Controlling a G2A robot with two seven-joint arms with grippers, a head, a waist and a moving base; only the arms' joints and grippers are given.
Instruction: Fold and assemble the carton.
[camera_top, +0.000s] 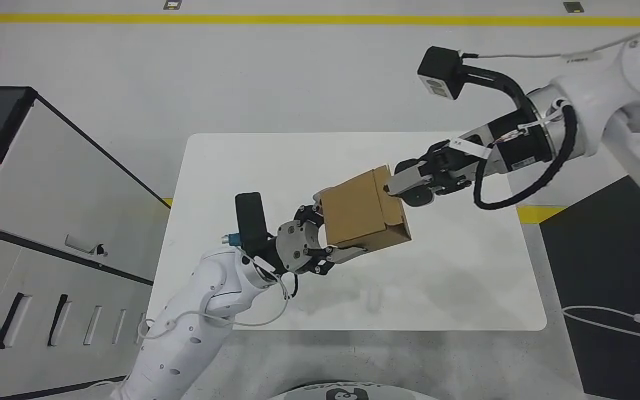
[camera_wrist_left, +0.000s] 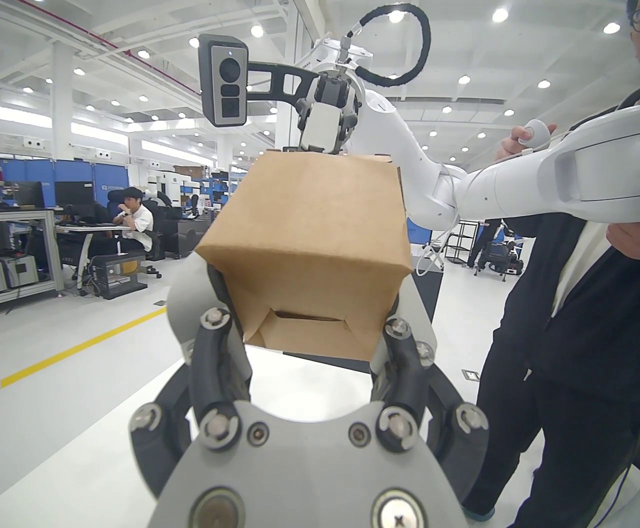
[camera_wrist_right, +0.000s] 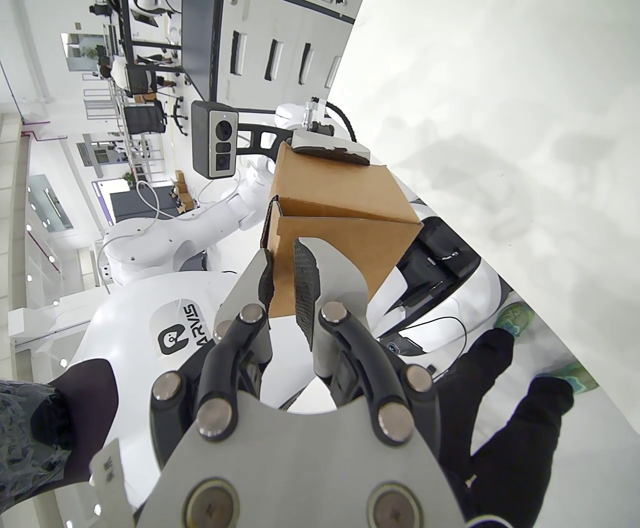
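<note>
A brown carton (camera_top: 365, 210) is held in the air above the white table (camera_top: 450, 290), between both arms. My left gripper (camera_top: 322, 235) is shut on its near-left end. In the left wrist view the carton (camera_wrist_left: 310, 225) sits between the two white fingers (camera_wrist_left: 187, 295), and its tucked end flap with a slot faces the camera. My right gripper (camera_top: 398, 188) is at the opposite end. In the right wrist view that gripper's dark pads stand apart, with the carton's face showing in the gap.
The table's bare top reaches around and below the carton. A grey cabinet (camera_top: 60, 200) stands to the left of the table. A yellow floor line (camera_top: 300, 18) runs behind it.
</note>
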